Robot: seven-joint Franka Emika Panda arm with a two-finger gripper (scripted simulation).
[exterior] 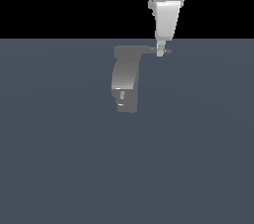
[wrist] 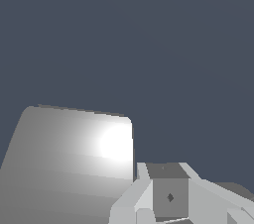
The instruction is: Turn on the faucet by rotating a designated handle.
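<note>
The faucet [exterior: 124,82] stands upright in the middle of the exterior view, a grey body with a bright curved middle and a blocky lower part. Its handle [exterior: 149,49], a thin dark arm, sticks out from the top toward the exterior view's right. My gripper [exterior: 159,52] comes straight down from above, and its narrow tip sits against the handle near the outer end; the handle's point shows just past it. The fingers look pressed together with nothing between them. In the wrist view the gripper [wrist: 168,198] sits beside the faucet's shiny grey top [wrist: 74,163].
A plain blue-grey floor [exterior: 59,158] spreads around the faucet. The white arm [exterior: 167,0] rises out of the frame above the handle. No other objects show.
</note>
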